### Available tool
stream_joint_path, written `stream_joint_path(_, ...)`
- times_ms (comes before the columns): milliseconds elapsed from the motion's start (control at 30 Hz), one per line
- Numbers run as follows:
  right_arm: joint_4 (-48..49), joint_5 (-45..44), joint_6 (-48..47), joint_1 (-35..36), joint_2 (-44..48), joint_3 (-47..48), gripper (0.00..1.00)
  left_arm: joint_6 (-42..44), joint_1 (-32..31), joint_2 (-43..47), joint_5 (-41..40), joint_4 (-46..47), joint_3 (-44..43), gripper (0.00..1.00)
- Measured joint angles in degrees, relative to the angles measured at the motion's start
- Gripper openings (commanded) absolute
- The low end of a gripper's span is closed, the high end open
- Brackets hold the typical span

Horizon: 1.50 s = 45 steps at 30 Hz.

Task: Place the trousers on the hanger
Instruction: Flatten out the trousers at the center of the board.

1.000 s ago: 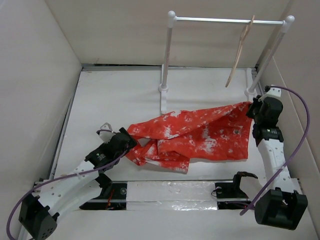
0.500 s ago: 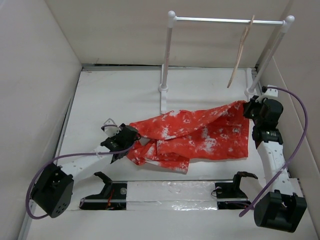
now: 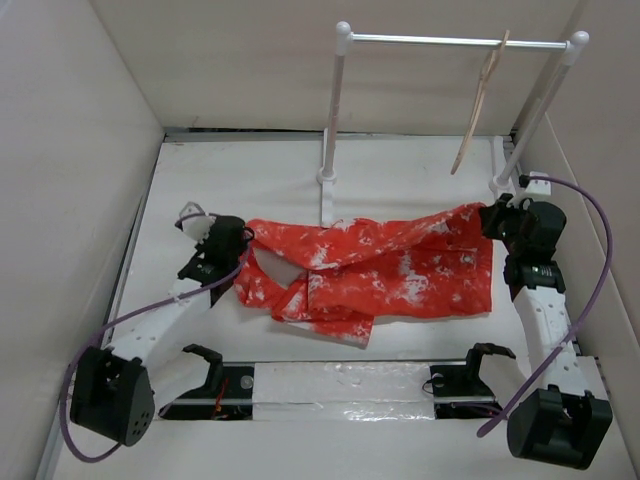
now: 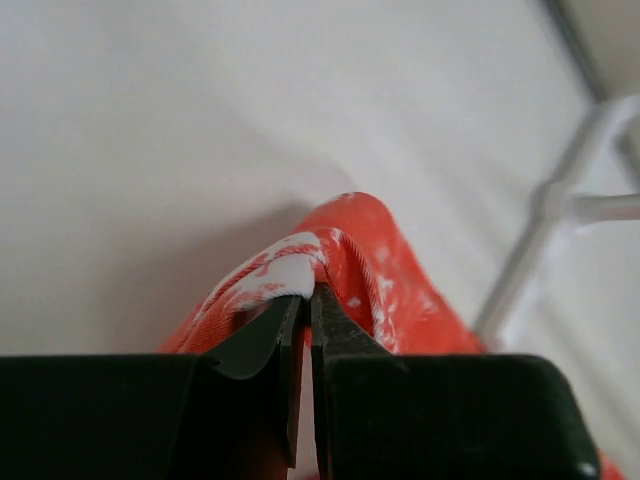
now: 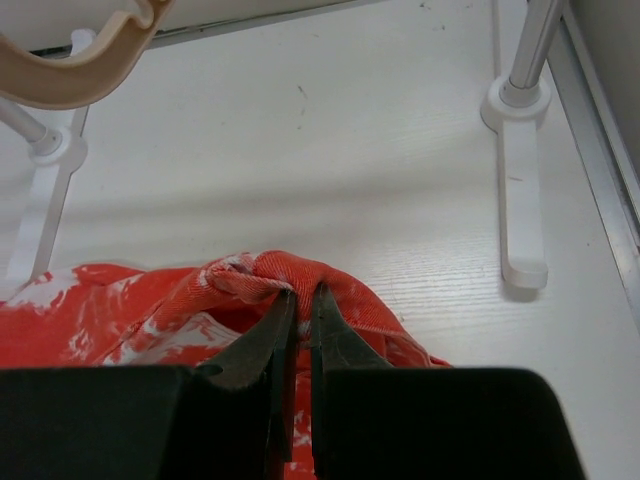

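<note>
The red-orange trousers (image 3: 390,270) with white blotches lie stretched across the table. My left gripper (image 3: 240,237) is shut on their left end, and the pinched fold (image 4: 330,245) shows in the left wrist view. My right gripper (image 3: 492,215) is shut on their right end, and that fold (image 5: 290,275) bunches over the fingertips in the right wrist view. The pale wooden hanger (image 3: 480,100) hangs by its hook from the right part of the rail, above and behind the right gripper. Its lower end (image 5: 80,75) shows in the right wrist view.
The white tubular rail (image 3: 455,42) stands at the back on two posts with flat feet (image 3: 325,185) (image 5: 520,190). White walls close in the table on the left, back and right. A metal strip (image 3: 330,385) runs along the near edge.
My left gripper has moved up and to the left and closed on the trousers' left end. My right gripper has shifted slightly left and back, still holding the right end.
</note>
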<state>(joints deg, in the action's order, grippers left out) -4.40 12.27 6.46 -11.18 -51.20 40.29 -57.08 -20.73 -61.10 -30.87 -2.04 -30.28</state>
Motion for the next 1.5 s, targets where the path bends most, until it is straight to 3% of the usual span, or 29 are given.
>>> stream_joint_path(267, -7.19, 3.26, -1.22, 0.74, 8.94, 0.37, 0.00, 13.09, -0.13, 16.04, -3.43, -7.30, -24.85, 0.00)
stream_joint_path(467, -18.49, 7.02, -3.32, 2.45, 19.45, 6.49, 0.00, 19.63, -0.02, 21.09, -8.39, -14.43, -29.86, 0.00)
stream_joint_path(633, -30.12, 13.18, -4.33, 3.78, 27.45, 18.60, 0.00, 25.57, 0.00, 20.44, -12.15, -18.75, -32.70, 0.00)
stream_joint_path(733, -30.47, 13.68, -4.59, 3.78, 30.03, 22.73, 0.00, 27.34, 0.15, 19.32, -13.46, -18.51, -33.33, 0.00)
stream_joint_path(800, -27.89, 12.76, -4.50, 3.80, 30.12, 20.59, 0.00, 27.98, 0.28, 17.27, -13.97, -17.75, -33.31, 0.00)
stream_joint_path(900, -23.89, 7.96, -3.56, 3.82, 23.93, 14.19, 0.00, 28.20, 1.14, 10.75, -14.12, -15.28, -33.33, 0.00)
stream_joint_path(1067, -16.52, -2.01, -0.02, 2.54, 2.10, 6.25, 0.00, 27.93, 7.17, -7.37, -8.66, -9.81, -33.55, 0.00)
stream_joint_path(1100, -16.04, -3.54, 0.74, 2.12, -2.12, 5.92, 0.00, 27.93, 8.50, -11.85, -7.17, -9.11, -34.10, 0.05)
stream_joint_path(1167, -14.34, -5.88, 2.08, 1.75, -8.57, 6.43, 0.00, 28.61, 9.35, -21.62, -5.44, -9.55, -37.90, 0.32)
stream_joint_path(1233, -12.70, -8.55, 2.97, 1.53, -13.84, 8.37, 0.27, 30.45, 9.05, -32.44, -4.61, -11.02, -46.12, 0.55)
stream_joint_path(1267, -11.82, -9.62, 3.32, 1.31, -15.76, 9.53, 0.46, 31.01, 8.57, -37.66, -4.44, -12.37, -51.12, 0.65)
stream_joint_path(1300, -10.86, -10.73, 3.65, 1.11, -17.14, 10.47, 0.76, 31.43, 8.07, -41.86, -4.35, -12.81, -55.32, 0.75)
stream_joint_path(1400, -7.37, -11.96, 3.80, 0.68, -16.70, 10.56, 0.94, 31.76, 6.95, -45.29, -3.17, -12.44, -56.81, 0.80)
stream_joint_path(1467, -5.09, -11.82, 3.80, 0.74, -14.01, 9.46, 0.94, 31.06, 6.54, -41.92, -1.27, -11.89, -52.02, 0.79)
stream_joint_path(1500, -3.87, -11.47, 3.85, 1.11, -11.93, 8.39, 0.88, 30.36, 6.80, -39.30, -0.17, -12.02, -49.11, 0.77)
